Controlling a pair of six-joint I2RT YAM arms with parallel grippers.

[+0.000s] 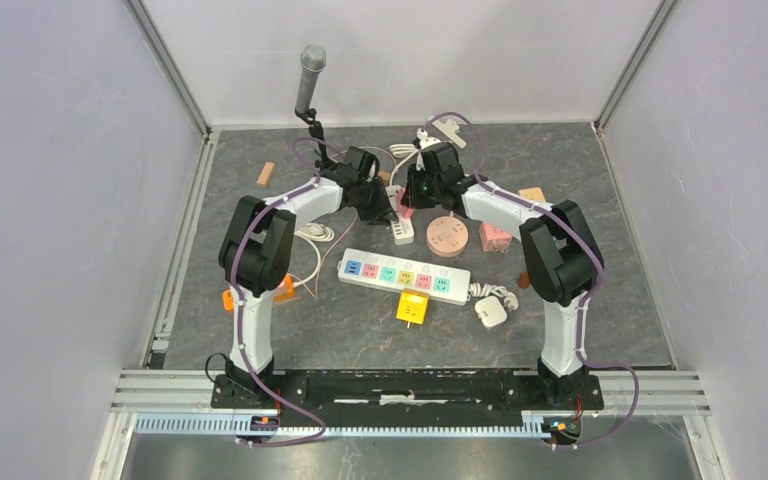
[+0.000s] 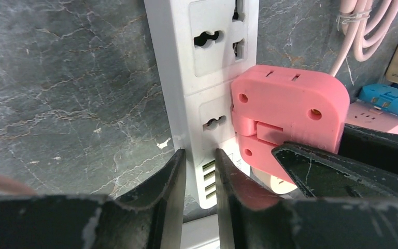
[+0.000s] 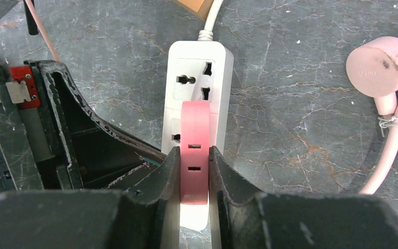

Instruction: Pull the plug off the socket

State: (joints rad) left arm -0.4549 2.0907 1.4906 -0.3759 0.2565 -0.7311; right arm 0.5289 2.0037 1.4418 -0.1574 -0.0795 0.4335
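Right gripper (image 3: 194,174) is clamped on the pink plug (image 3: 195,122), which sits in the white power strip (image 3: 199,62) at frame centre. Left gripper (image 2: 201,189), nearly together, sits over the strip's USB end; I cannot tell if it grips.

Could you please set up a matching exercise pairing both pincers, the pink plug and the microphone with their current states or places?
1 left pincer
2 right pincer
3 pink plug
4 microphone

A stands at the back
B seated in the white socket strip
C closed on the pink plug
D nearly closed, over the white socket strip's end

Pairs: 1-D, 2-C, 3-B, 4-A
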